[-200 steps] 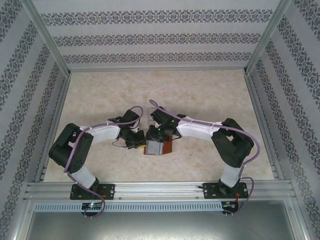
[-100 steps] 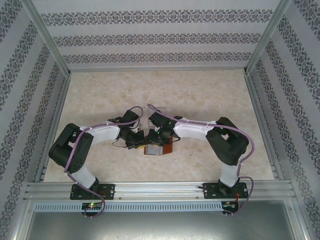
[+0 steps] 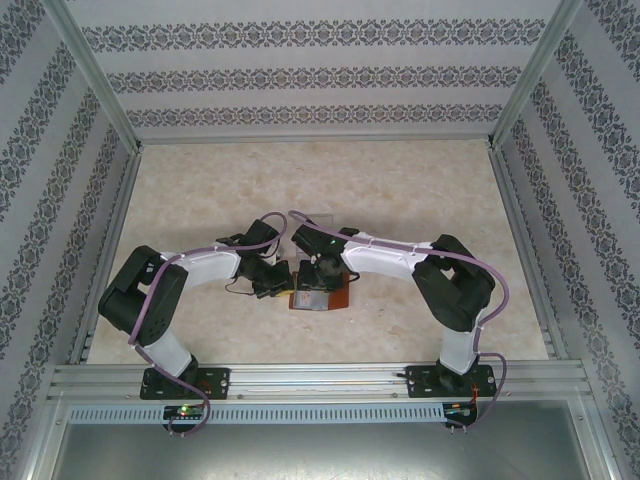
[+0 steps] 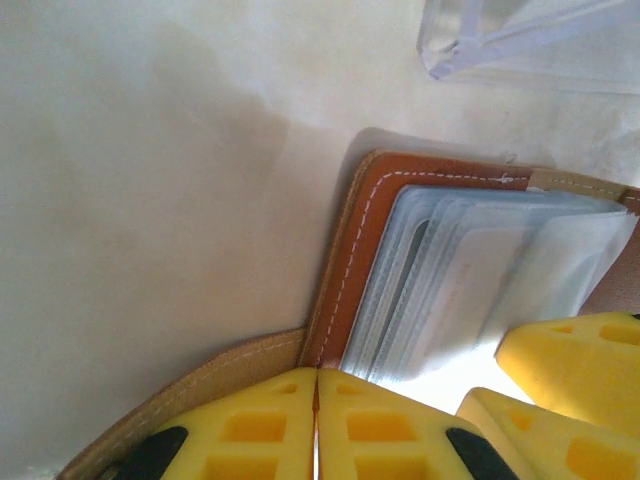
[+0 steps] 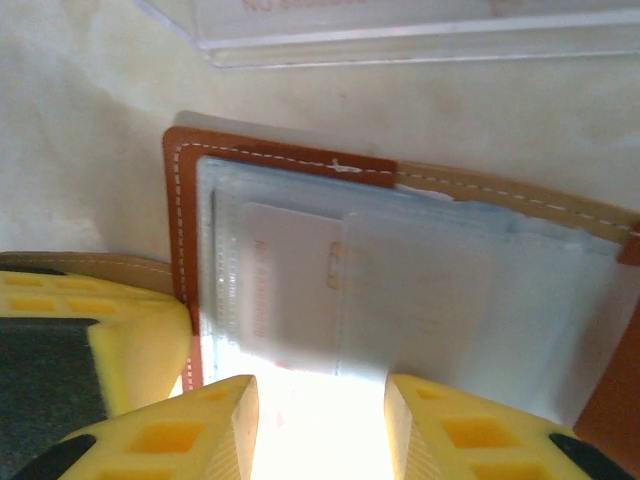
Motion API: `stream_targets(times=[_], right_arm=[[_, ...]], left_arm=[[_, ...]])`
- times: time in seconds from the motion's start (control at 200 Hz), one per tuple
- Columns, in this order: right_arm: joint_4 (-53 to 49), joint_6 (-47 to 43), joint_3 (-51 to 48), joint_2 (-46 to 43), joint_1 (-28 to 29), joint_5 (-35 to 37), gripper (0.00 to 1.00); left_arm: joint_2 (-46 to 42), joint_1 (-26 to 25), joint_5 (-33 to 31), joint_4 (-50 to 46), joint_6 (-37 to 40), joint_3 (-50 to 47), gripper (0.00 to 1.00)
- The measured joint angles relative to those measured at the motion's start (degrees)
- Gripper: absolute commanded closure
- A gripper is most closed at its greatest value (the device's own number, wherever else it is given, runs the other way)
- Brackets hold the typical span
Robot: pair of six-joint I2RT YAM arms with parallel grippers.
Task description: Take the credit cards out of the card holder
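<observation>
Two grippers work at the card holder (image 3: 318, 296), which lies open near the centre of the table (image 3: 420, 190). Left gripper (image 4: 317, 425): yellow moulded fingers pressed together, pinching its tan leather flap at 9 o'clock. Right gripper (image 5: 318, 430): jaws partly spread, empty, straddling the glossy clear sleeves at 6 o'clock. Credit cards (image 5: 290, 285): pale, flat, sleeved. The holder's rim is stitched red-brown leather; clear rigid tray (image 5: 400, 35) at 12.

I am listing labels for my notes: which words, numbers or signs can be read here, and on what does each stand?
Pale pink plastic card in the reddish-brown leather card holder: red print, too blurred to read.
Clear plastic tray: red print at the picture's top edge, cut off and blurred.
No text can be read anywhere.
</observation>
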Motion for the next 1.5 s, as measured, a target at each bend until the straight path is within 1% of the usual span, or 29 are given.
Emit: stream_targets(times=[0.57,0.994,1.144,1.364,1.504], right_arm=[[-11.8,-1.64,3.58,0.55,1.22,8.96,0.54],[-14.99,-1.66,2.91,-0.07,1.2,12.39,0.54],[-15.93,-1.9,1.84,-0.2,1.16,13.84,0.52],[-18.95,-3.8,1.62,-0.09,1.18,17.03,0.43],[-20.79,-4.76,1.64,1.22,1.18,19.06,0.42]], left_arm=[[0.24,0.0,0.28,0.09,0.0,0.02,0.92],[1.11,0.0,1.05,0.04,0.02,0.79,0.92],[1.51,0.0,1.31,0.0,0.02,1.16,0.92],[1.86,0.0,1.7,0.0,0.04,1.42,0.92],[1.86,0.0,1.7,0.0,0.04,1.42,0.92]])
